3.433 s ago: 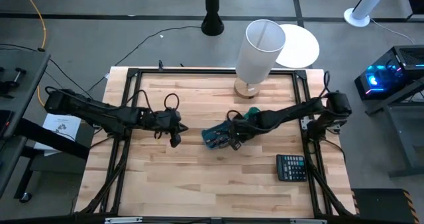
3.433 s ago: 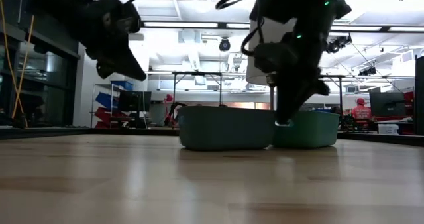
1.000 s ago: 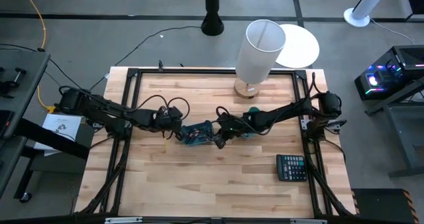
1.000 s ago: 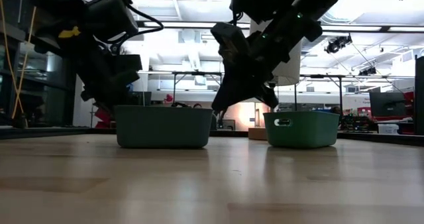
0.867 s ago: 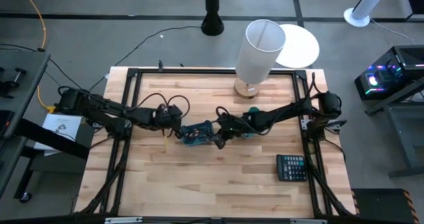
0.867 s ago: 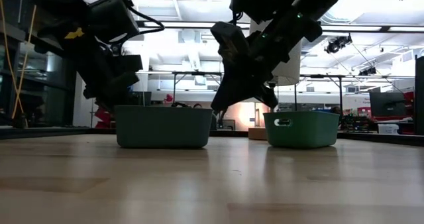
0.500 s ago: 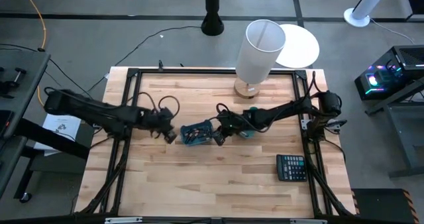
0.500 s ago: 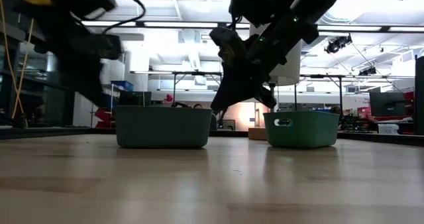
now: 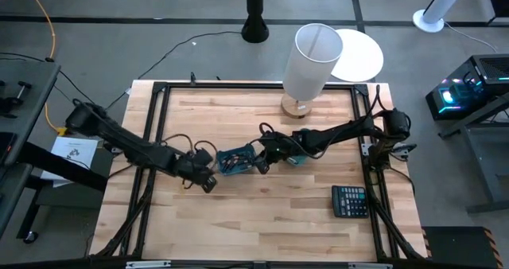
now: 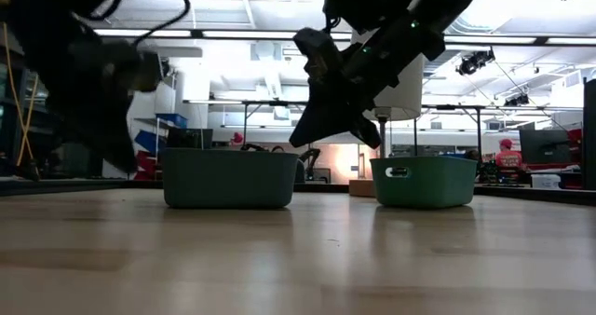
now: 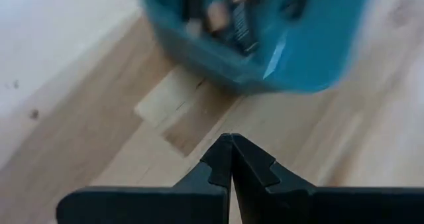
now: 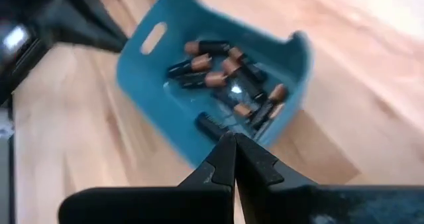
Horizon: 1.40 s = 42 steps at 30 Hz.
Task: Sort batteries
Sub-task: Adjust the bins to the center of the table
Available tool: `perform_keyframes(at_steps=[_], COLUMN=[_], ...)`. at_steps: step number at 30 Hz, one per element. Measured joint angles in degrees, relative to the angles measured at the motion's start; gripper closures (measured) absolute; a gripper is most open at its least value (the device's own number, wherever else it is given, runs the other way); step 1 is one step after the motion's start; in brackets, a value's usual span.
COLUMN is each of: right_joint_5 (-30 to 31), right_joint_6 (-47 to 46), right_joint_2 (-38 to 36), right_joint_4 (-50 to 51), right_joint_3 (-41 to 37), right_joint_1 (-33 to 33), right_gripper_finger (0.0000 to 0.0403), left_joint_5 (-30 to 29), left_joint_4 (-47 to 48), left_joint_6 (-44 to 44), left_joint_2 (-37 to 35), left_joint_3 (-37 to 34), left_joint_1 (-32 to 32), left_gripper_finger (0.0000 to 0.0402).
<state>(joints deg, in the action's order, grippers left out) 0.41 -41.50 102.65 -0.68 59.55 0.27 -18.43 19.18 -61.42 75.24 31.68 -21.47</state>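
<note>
Batteries (image 12: 228, 75) lying flat in teal bin (image 12: 152, 71); axes mixed

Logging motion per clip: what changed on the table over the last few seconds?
The bin of batteries slid leftward, away from the second bin. The left end effector pulled back toward the table's near edge, fingers shut and empty. The right end effector followed the bin left. The calculator stayed put.

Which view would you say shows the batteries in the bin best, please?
The right wrist view: it looks down into the open bin, and the dark, copper-tipped batteries show singly. The left wrist view shows a few, blurred. The high view shows only a dark jumble. The low view shows only the bin's wall.
</note>
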Motion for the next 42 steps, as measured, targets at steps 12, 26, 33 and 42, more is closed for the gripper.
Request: perform_keyframes(at_steps=[12,26,33,42], right_joint_5=[2.6,2.0,2.1,-0.4], right_joint_6=[0.2,-5.3,-6.5,-5.9], right_joint_2=[1.1,4.2,4.2,4.2], right_joint_4=[6.7,1.8,-0.6,-1.4], right_joint_3=[0.0,0.0,0.0,0.0], right_joint_1=[-2.2,2.0,2.4,2.4], right_gripper_finger=[0.0403,0.0403,0.0403,0.0403], left_joint_5=[-3.1,-6.5,-6.8,-7.2], left_joint_4=[-0.2,-2.0,-8.6,-5.0], left_joint_6=[-3.3,4.9,11.2,16.8], left_joint_2=[7.6,7.6,7.6,4.7], left_joint_3=[0.1,0.0,0.0,0.0], left_joint_1=[3.0,12.2,16.2,20.7], left_gripper_finger=[0.0401,0.0401,0.0401,0.0401])
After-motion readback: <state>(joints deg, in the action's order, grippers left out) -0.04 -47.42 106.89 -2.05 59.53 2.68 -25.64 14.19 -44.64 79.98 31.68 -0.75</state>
